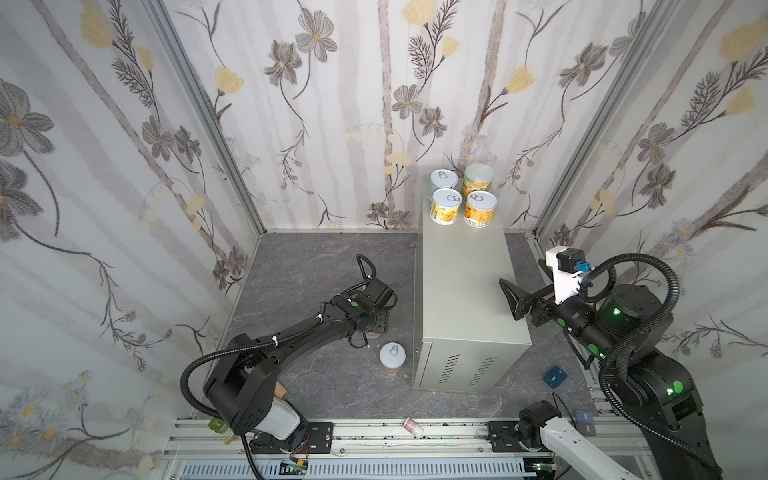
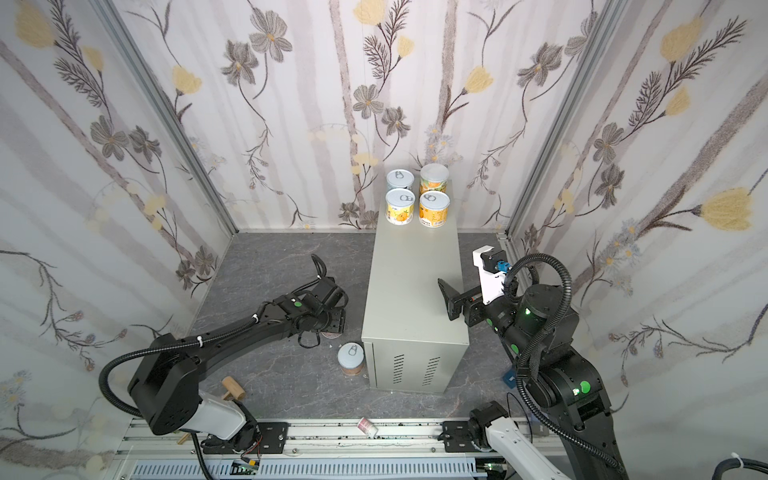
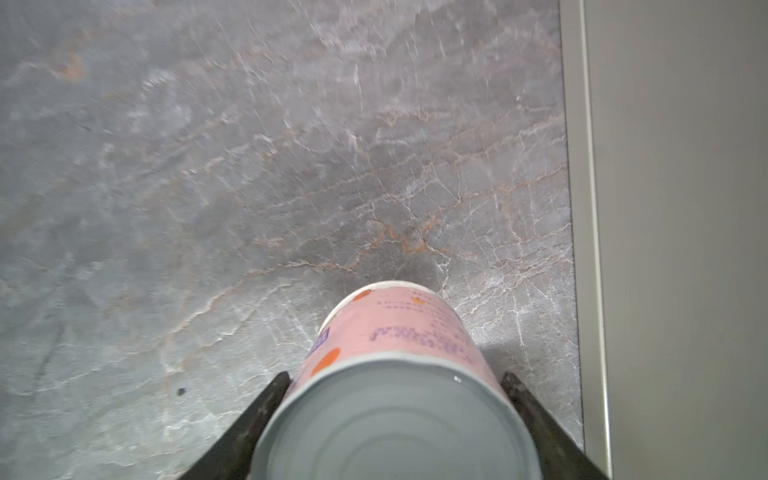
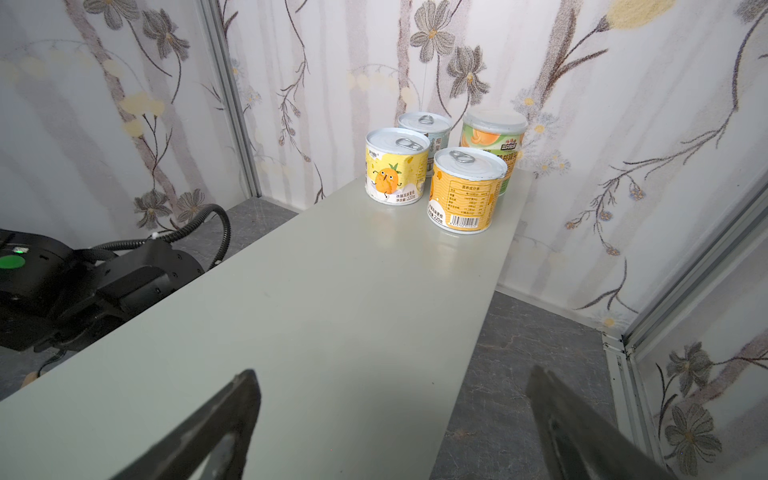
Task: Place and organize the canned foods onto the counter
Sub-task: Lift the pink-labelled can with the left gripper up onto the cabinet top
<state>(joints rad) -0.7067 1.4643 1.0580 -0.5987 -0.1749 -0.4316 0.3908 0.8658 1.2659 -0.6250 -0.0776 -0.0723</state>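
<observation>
My left gripper (image 3: 395, 376) is shut on a pink can (image 3: 390, 328), a finger on each side, its plain end facing the left wrist camera, above the stone floor. In both top views the wrist (image 1: 368, 311) hides most of it. Several cans stand at the far end of the counter (image 1: 469, 291): pale blue (image 1: 444, 180), green-orange (image 1: 478, 178), yellow (image 1: 446, 206), orange (image 1: 480, 209). A peach can (image 1: 392, 358) stands upright on the floor by the counter's near left corner. My right gripper (image 1: 512, 300) hangs open and empty over the counter's near right edge (image 4: 478, 332).
The counter's side wall (image 3: 685, 208) rises close beside the held can. A small blue block (image 1: 555, 377) lies on the floor right of the counter. A wooden piece (image 1: 281, 390) sits by the left arm's base. The rail (image 1: 374, 436) carries a small pink-white item (image 1: 413, 427).
</observation>
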